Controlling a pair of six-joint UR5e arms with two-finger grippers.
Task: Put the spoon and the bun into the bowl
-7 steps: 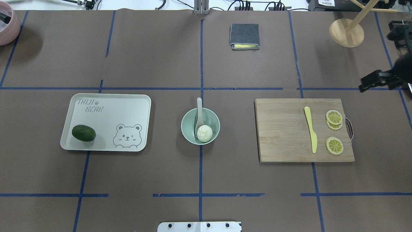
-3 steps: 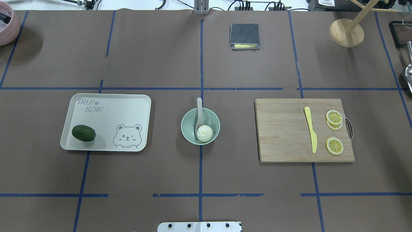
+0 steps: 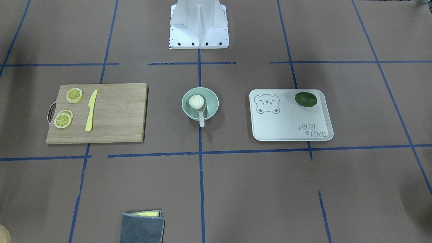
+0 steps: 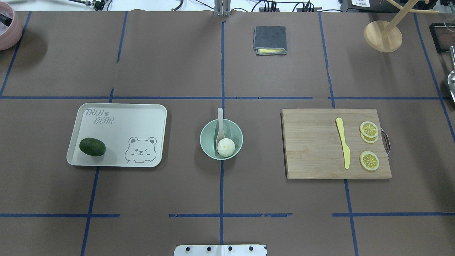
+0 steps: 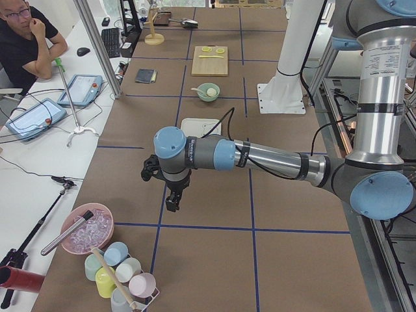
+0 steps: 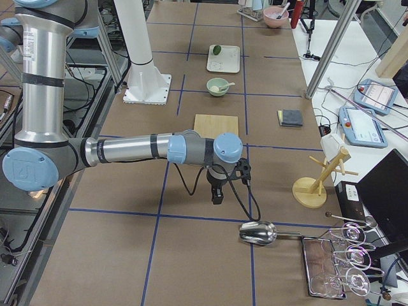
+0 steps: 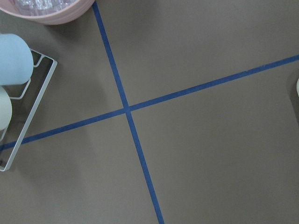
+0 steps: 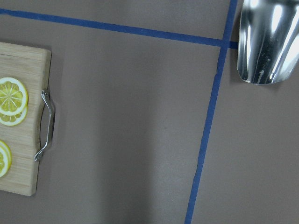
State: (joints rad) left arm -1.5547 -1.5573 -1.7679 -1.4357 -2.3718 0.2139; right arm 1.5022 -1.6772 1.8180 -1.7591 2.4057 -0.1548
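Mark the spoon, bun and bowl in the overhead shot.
spoon [image 4: 220, 123]: overhead exterior view, middle of the handle.
bun [image 4: 226, 146]: overhead exterior view, pleated top.
bowl [image 4: 207, 143]: overhead exterior view, bare inner wall on the view's left.

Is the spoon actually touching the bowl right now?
Touching. The overhead view shows the spoon with its scoop down inside the bowl and its handle leaning across the far rim, with no gap.
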